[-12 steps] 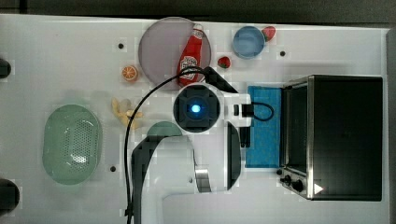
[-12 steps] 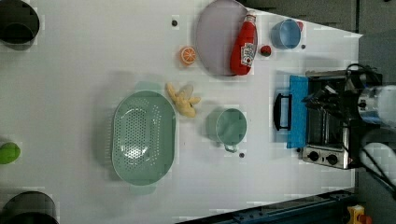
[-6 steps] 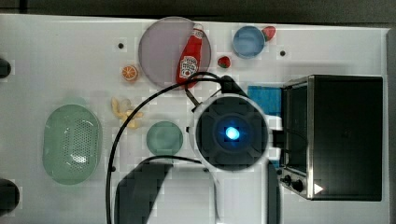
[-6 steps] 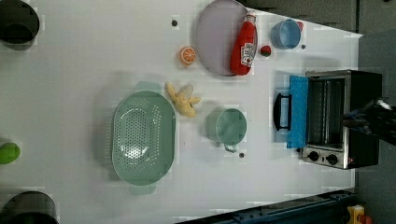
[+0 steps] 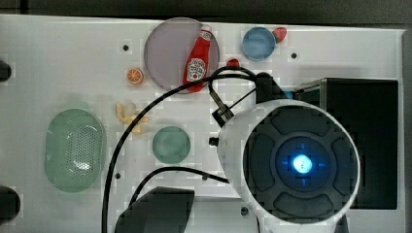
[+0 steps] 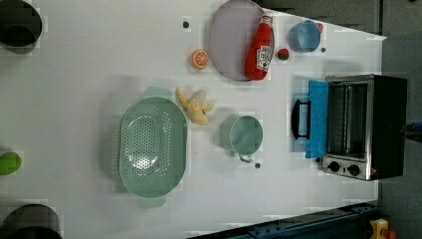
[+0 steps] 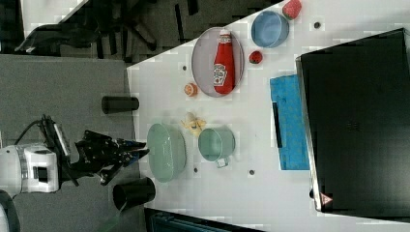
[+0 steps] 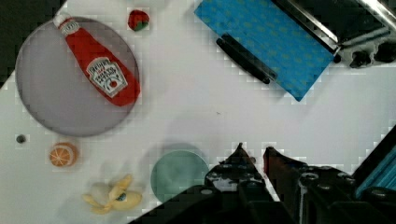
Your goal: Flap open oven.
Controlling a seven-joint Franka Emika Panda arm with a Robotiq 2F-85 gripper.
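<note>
Oven [image 6: 366,127]: at the left view's right end of the surface [image 6: 99,74], its blue door [image 8: 268,46] already lying flat.
Fingers [image 8: 252,156]: nearly together, empty.
Direction: door's bar handle [image 8: 243,58] lies well apart from my fingers.

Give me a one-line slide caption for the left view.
Oven with its blue door flapped flat open on the white table.

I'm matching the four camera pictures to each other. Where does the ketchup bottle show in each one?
Top view: ketchup bottle on the grey plate's right part, top centre.
Left view: ketchup bottle on the plate's right edge, top, right of centre.
Right view: ketchup bottle lying on the plate, upper centre.
Wrist view: ketchup bottle across the plate, cap towards the rim.
Shared landmark: the oven's blue door, flapped open.
</note>
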